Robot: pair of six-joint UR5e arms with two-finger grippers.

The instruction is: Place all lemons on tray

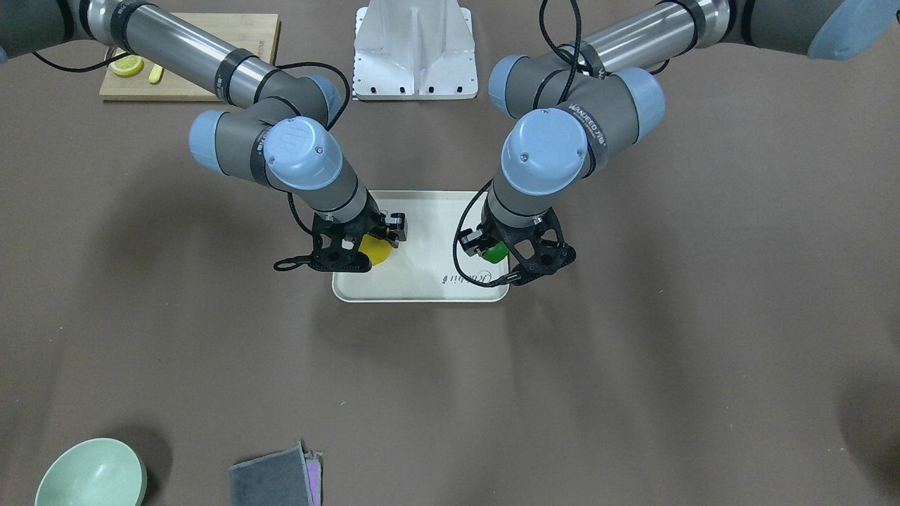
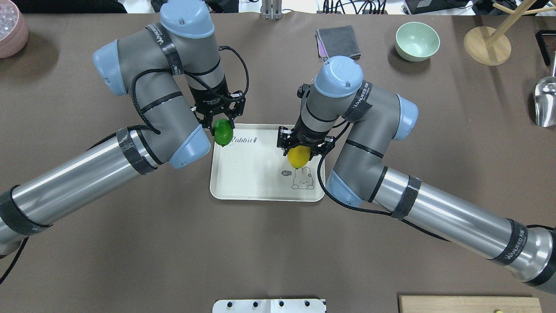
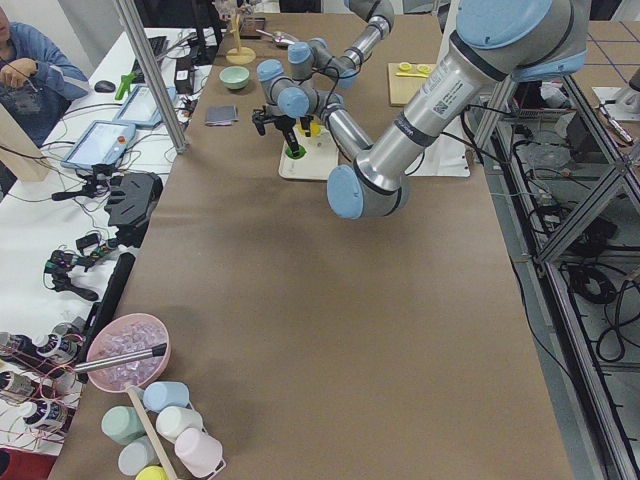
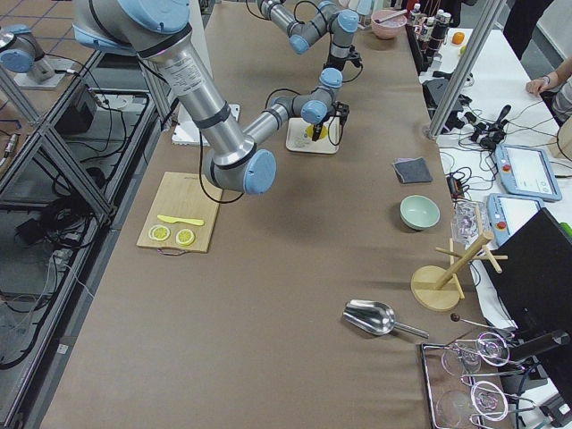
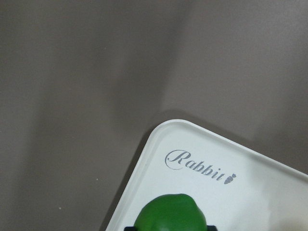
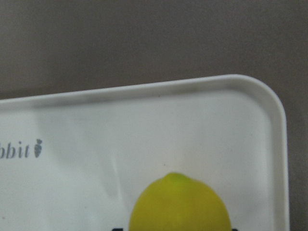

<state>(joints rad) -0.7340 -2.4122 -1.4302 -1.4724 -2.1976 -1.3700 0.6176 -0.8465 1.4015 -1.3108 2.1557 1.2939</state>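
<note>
The off-white tray (image 2: 252,174) with "Rabbit" script lies at the table's middle, also in the front view (image 1: 422,239). My left gripper (image 2: 223,126) is shut on the small green lemon (image 2: 223,132) over the tray's far left corner; the left wrist view shows the lemon (image 5: 169,213) below the script on the tray (image 5: 240,159). My right gripper (image 2: 299,150) is opening around the larger yellow lemon (image 2: 299,157) over the tray's right half, seen in the right wrist view (image 6: 179,204) and front view (image 1: 375,250). The green lemon is held clear of the tray; I cannot tell if the yellow lemon touches the tray.
A wooden cutting board (image 1: 190,77) with lemon slices (image 1: 126,66) lies near the robot's base on its right. A green bowl (image 2: 417,41), grey cloth (image 2: 338,41), wooden stand (image 2: 486,45) and metal scoop (image 2: 545,102) sit far right. A pink bowl (image 2: 11,28) is far left.
</note>
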